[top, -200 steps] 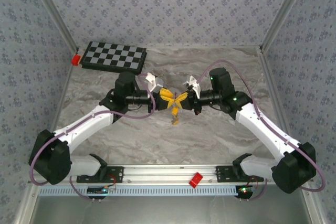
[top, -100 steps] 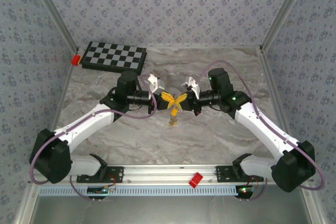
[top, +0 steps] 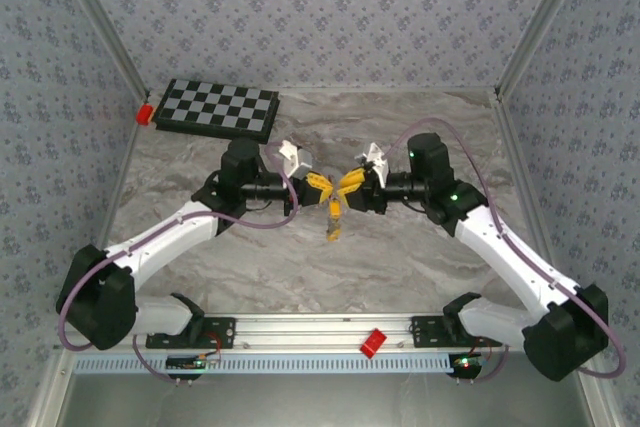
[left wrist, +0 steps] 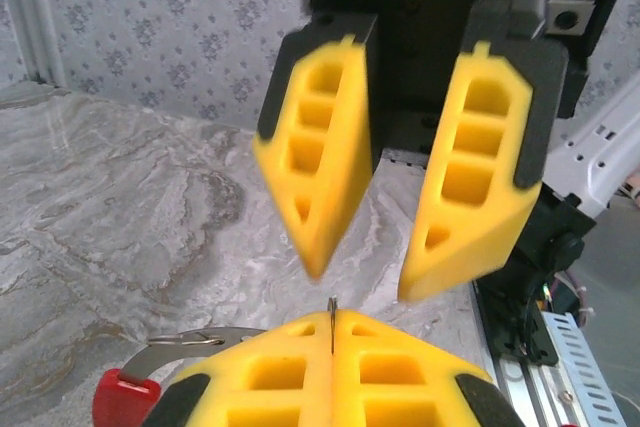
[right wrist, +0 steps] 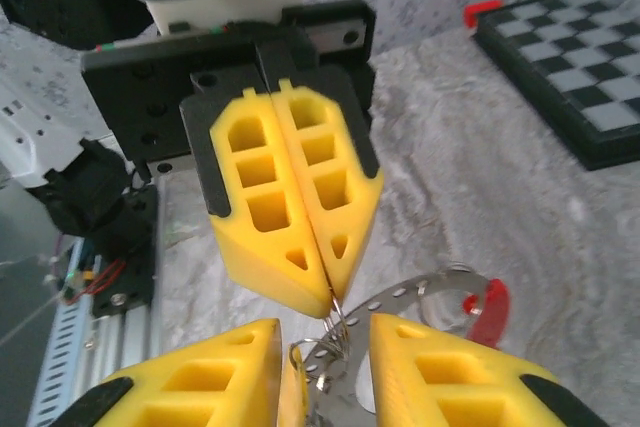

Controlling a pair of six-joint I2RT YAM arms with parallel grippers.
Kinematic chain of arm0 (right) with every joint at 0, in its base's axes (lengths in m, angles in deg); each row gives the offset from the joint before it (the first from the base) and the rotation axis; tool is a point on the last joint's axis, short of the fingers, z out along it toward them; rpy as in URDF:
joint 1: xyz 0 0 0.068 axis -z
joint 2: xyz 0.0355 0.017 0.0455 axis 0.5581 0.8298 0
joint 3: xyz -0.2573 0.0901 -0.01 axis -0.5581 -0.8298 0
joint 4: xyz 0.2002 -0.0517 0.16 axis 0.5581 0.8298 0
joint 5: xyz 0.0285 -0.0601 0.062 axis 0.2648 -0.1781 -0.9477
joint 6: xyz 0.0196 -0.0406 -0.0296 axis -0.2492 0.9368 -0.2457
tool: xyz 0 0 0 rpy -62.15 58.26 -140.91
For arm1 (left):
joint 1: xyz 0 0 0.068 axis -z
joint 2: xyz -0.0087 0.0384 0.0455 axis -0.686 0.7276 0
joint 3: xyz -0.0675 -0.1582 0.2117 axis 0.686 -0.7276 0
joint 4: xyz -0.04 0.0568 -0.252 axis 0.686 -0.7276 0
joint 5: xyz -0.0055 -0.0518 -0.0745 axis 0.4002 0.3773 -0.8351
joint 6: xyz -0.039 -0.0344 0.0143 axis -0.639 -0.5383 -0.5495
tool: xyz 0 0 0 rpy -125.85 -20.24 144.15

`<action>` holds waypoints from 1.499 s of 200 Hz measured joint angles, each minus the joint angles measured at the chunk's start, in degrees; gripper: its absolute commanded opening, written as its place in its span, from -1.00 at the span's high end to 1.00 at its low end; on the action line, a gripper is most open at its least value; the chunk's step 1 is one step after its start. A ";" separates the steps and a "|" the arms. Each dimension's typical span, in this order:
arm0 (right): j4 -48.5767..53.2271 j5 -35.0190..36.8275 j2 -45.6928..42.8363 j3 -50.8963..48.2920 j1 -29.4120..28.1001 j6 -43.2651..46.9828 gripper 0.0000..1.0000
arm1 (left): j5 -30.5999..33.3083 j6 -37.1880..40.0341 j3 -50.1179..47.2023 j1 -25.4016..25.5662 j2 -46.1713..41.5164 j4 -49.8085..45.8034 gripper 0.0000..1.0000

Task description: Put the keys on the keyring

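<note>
- The keyring (right wrist: 420, 287) was held clear of the bench (top: 400, 257). Its thin wire was pinched at the very tips of the left gripper (right wrist: 328, 292), whose jaws were pressed together on it.
- Its red sleeve (left wrist: 118, 397) was seen off to one side of that pinch point.
- The keys (top: 335, 225) were seen as a small yellow-orange bunch hanging just below the keyring. Whether any was already threaded could not be told.
- The right gripper (left wrist: 372, 282) was set facing the left one, just beside the keyring, with its jaws apart and nothing clamped.
- The threading step was judged to be in hand and not finished.
- For the next move, a key would need to be taken in the right jaws and its hole lined up with the keyring's open end. So thin a wire was judged to allow little margin.
</note>
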 measured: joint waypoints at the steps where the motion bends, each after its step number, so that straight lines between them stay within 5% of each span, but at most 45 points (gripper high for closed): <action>1: -0.37 0.09 -0.20 -0.22 0.09 -0.04 0.38 | 0.04 -0.11 -0.09 0.00 0.00 0.20 1.00; 80: -15.69 5.22 -6.60 -9.09 2.21 -9.70 0.28 | 8.28 -15.41 -5.29 0.37 0.00 24.61 1.00; 150: -26.58 6.16 -5.88 -11.98 2.21 -17.14 0.49 | 13.77 -26.69 -6.25 1.14 4.13 44.44 1.00; 300: -36.44 6.10 1.05 -12.09 -1.22 -23.02 0.56 | 13.38 -28.79 -6.25 2.58 6.01 49.29 1.00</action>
